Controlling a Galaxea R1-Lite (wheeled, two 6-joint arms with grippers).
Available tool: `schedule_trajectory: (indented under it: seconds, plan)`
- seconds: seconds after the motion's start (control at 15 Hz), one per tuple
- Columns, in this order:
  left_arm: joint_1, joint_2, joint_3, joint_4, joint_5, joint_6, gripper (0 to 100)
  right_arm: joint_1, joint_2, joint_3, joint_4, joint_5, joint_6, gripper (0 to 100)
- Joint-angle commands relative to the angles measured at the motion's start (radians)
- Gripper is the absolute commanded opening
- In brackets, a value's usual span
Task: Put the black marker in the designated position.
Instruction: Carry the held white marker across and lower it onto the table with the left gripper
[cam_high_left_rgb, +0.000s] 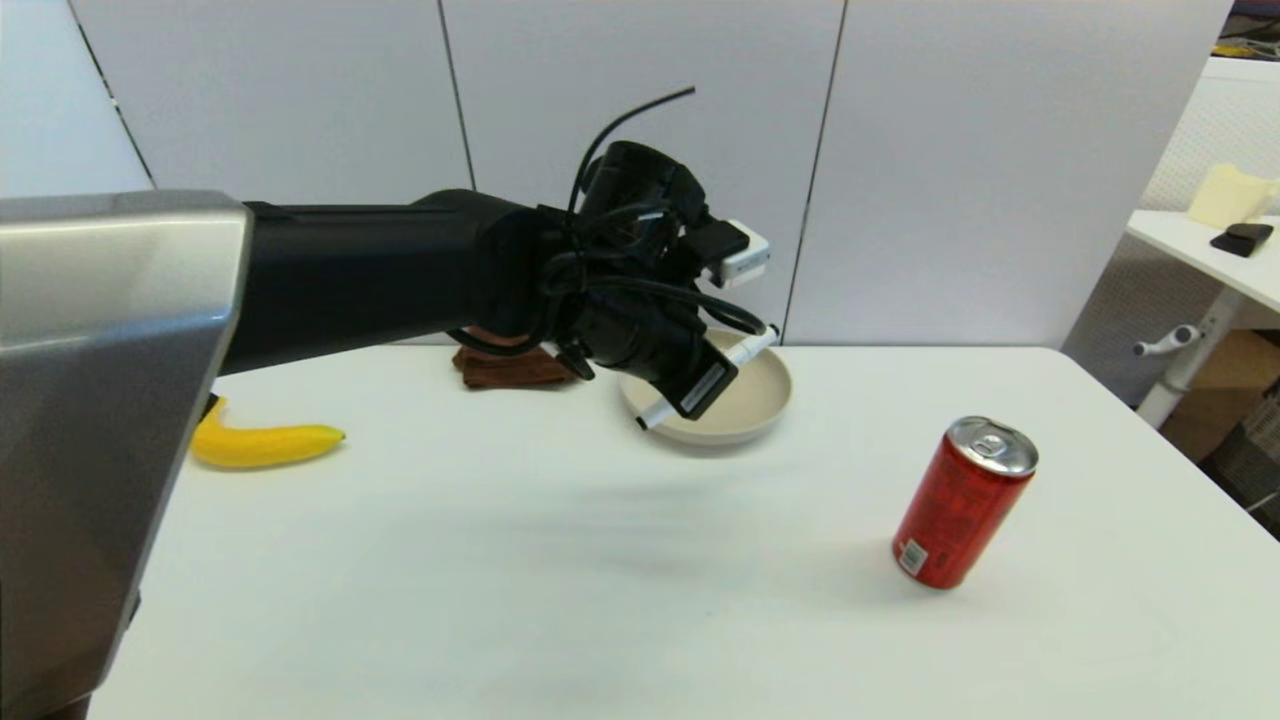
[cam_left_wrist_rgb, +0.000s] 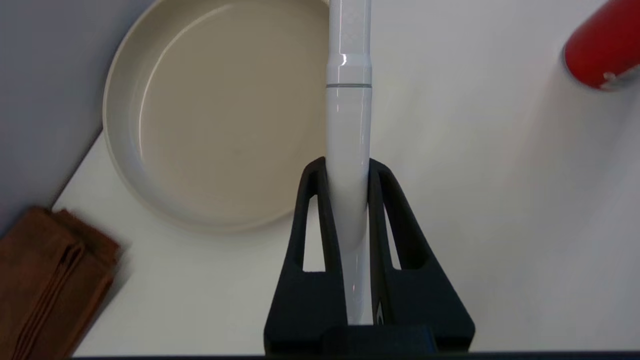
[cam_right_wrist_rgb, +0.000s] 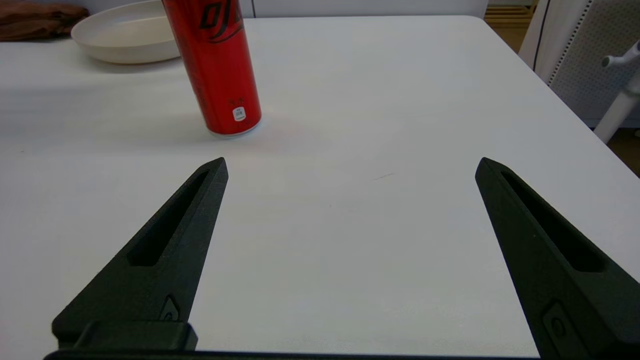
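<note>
1. Lying far left on the counter, the banana is clear of the work.
2. Left pincer clamps the black marker mid-barrel, aloft beside the bowl, probably for placement.
3. Right pincer rests splayed, idle, near the can.

The left arm is a thick matte black tube that comes out of a brushed silver-grey housing with a bevelled edge, and loose black cables loop round its wrist, one of them arching free above it. A small white block sits on the wrist, and the left hand below it carries a pale label strip on its black body. Both hands have long, tapering black fingers of grainy plastic, each with a slot-shaped cutout along its length and a small oval mark near its base.
</note>
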Motion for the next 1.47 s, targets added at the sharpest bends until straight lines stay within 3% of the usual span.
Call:
schedule_trajectory:
  seconds: [0.07, 0.33, 0.8, 1.47]
  plan:
    - [-0.022, 0.066, -0.014, -0.066, -0.027, 0.003, 0, 0.0, 0.001, 0.0, 0.0, 0.0, 0.0, 100]
    - [-0.049, 0.118, -0.014, -0.184, -0.089, 0.003, 0, 0.0, 0.001, 0.0, 0.0, 0.0, 0.0, 100]
    - [-0.109, 0.185, -0.014, -0.385, -0.095, -0.005, 0, 0.0, 0.001, 0.0, 0.0, 0.0, 0.0, 100]
    - [-0.135, 0.261, -0.014, -0.463, -0.095, -0.012, 0, 0.0, 0.001, 0.0, 0.0, 0.0, 0.0, 100]
